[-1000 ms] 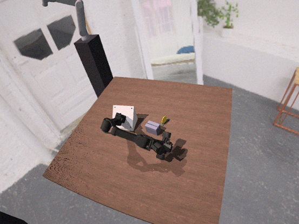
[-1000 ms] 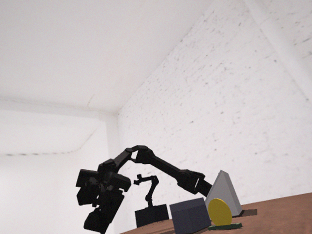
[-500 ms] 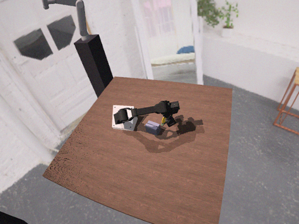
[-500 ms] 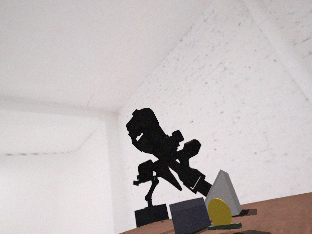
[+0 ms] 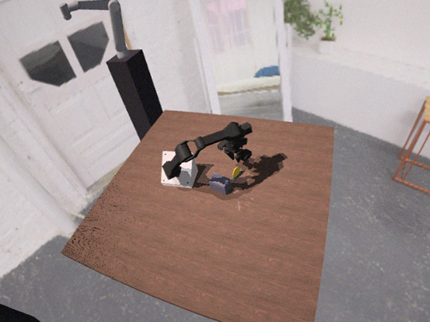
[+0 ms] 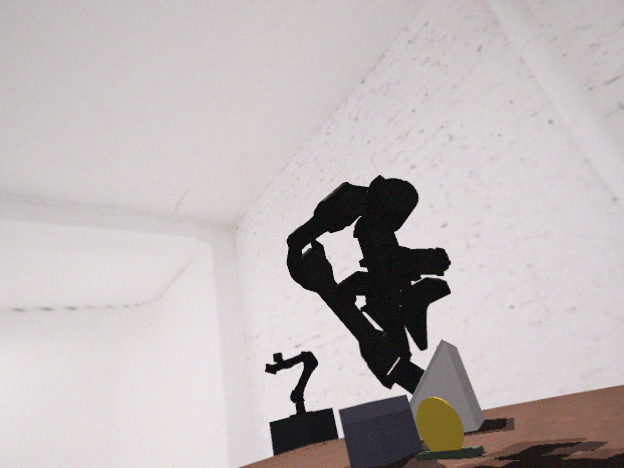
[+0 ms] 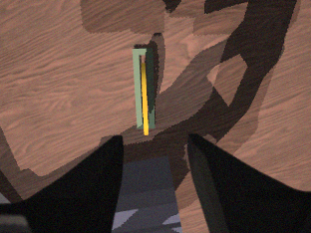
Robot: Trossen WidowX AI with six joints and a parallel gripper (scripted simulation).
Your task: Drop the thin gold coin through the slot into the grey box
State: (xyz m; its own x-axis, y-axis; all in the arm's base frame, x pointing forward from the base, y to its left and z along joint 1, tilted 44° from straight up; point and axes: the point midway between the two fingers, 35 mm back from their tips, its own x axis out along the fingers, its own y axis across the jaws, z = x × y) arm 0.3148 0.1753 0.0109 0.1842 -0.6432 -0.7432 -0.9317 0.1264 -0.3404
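Observation:
The gold coin (image 5: pixel 235 171) (image 6: pixel 439 424) (image 7: pixel 145 100) stands upright on its edge in the dark-green holder (image 6: pixel 468 451) (image 7: pixel 137 90). In the wrist view its thin edge runs up and down the picture. My gripper (image 5: pixel 236 159) (image 6: pixel 416 349) (image 7: pixel 155 142) is partly open and empty, pointing down well above the table. In the wrist view the coin shows just beyond the gap between the fingertips. The closed grey box (image 5: pixel 220 185) (image 6: pixel 381 433) (image 7: pixel 149 176) stands close beside the holder and shows between the fingers in the wrist view. Its slot cannot be made out.
My arm's white base block (image 5: pixel 185 176) (image 6: pixel 447 387) stands beyond the box on the brown table (image 5: pixel 235 243) (image 6: pixel 569 418). The arm's shadow falls over the box and around the holder. A second, grey arm on a black pedestal (image 5: pixel 137 92) stands past the table's far corner.

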